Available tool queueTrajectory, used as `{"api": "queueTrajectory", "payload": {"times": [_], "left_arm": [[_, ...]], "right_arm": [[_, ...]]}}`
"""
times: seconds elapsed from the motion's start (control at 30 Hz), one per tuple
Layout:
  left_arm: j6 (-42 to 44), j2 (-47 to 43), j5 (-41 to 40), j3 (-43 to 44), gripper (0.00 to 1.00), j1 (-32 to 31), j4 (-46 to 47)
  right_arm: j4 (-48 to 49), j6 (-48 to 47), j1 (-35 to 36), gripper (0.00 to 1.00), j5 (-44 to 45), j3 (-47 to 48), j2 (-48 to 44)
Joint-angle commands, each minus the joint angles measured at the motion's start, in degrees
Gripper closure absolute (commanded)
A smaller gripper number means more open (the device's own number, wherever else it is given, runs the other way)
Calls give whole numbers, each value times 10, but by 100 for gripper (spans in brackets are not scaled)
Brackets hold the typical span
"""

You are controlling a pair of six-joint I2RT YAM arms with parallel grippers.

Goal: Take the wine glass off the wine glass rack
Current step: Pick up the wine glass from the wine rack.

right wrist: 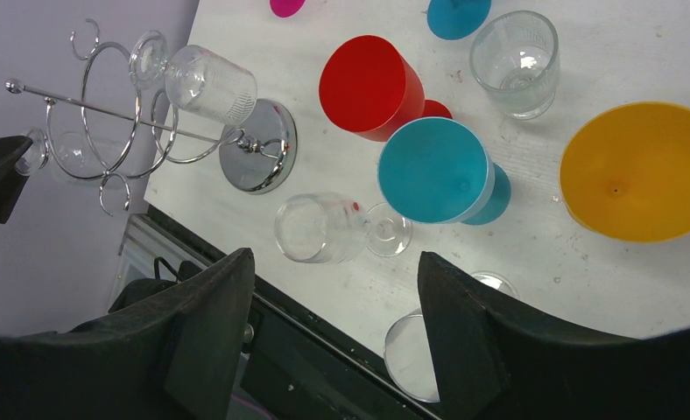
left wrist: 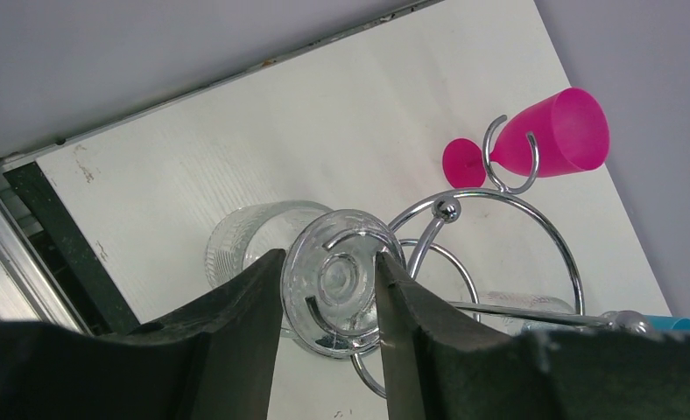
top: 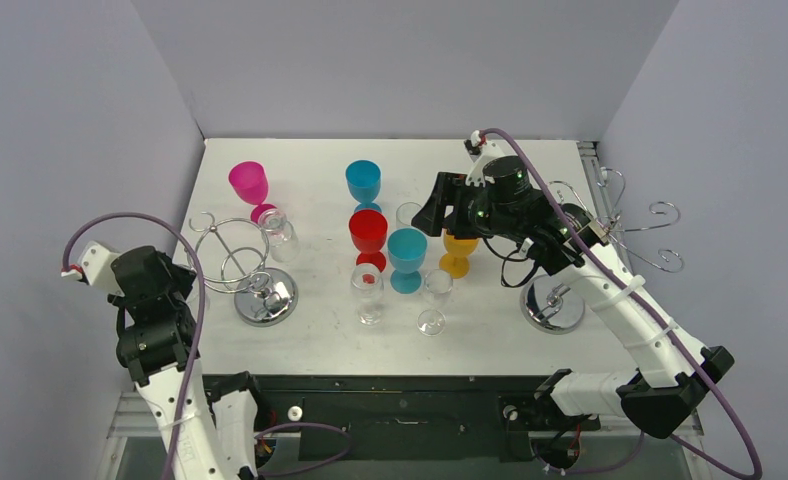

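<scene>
Two wine glass racks [top: 266, 297] [top: 553, 308], left hand [left wrist: 328, 258] around one hung wine glass [left wrist: 337, 282], grip unclear, right hand [right wrist: 334, 258] open

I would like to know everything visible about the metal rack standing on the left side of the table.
The left rack looks like polished chrome wire: a round mirror-like base, an upright stem ending in a small ball, ring loops and curled hooks. It stands on the white table, front left. One clear ribbed glass hangs from its far side; a second glass's foot sits in a near hook, between the fingers of the left gripper. Contact with the fingers is unclear.
</scene>
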Motion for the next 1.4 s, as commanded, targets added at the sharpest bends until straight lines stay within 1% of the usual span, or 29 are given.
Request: {"api": "queueTrajectory", "payload": {"times": [0.0, 0.33, 0.53, 0.63, 0.77, 1.37], "left_arm": [[2, -8, 0, -8, 65, 4, 30], [1, -27, -6, 1, 76, 5, 34], [-1, -35, -12, 10, 87, 4, 28], [-2, -37, -15, 15, 91, 4, 26], [-6, -40, -14, 17, 99, 4, 28], [-43, -73, -42, 27, 100, 3, 28]], "right_arm": [[21, -8, 3, 36, 11, 0, -8], [22, -8, 3, 36, 11, -2, -8], [21, -8, 3, 36, 12, -1, -8], [22, -9, 3, 36, 13, 0, -8], [22, -8, 3, 36, 14, -1, -9], [22, -10, 6, 37, 20, -4, -11]]}}
